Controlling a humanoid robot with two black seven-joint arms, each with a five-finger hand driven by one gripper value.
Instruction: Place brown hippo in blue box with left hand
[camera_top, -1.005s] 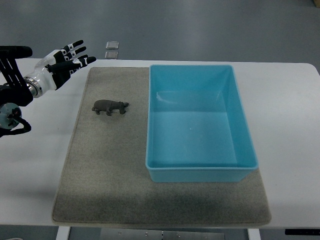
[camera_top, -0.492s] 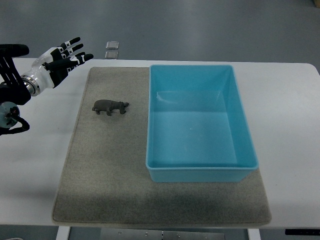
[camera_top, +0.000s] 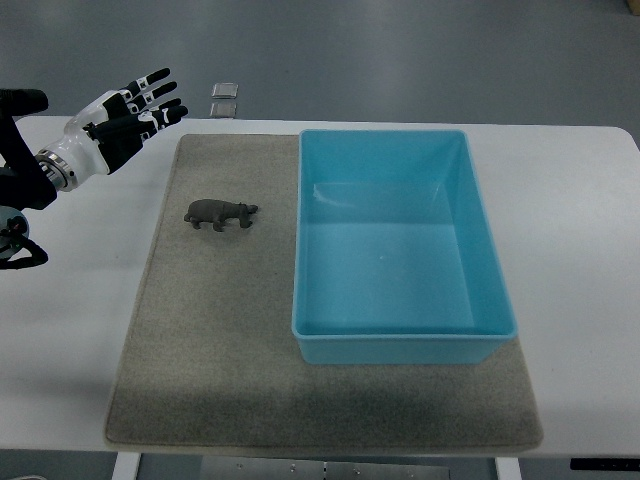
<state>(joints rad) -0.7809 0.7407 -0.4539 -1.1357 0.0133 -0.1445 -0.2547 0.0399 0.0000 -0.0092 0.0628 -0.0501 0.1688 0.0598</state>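
Note:
A small brown hippo (camera_top: 219, 213) stands on the grey mat (camera_top: 200, 330), its head toward the blue box (camera_top: 399, 246), which sits on the mat's right half and holds nothing. My left hand (camera_top: 130, 112) hovers above the table's far left corner, up and to the left of the hippo and well apart from it. Its black and white fingers (camera_top: 152, 82) are spread and hold nothing. The right arm does not show.
The white table (camera_top: 580, 230) extends past the mat on both sides. Two small pale squares (camera_top: 224, 98) lie on the floor beyond the table's far edge.
My left hand has risen slightly and drifted a little toward the far edge, fingers still spread. The hippo and the box have stayed put.

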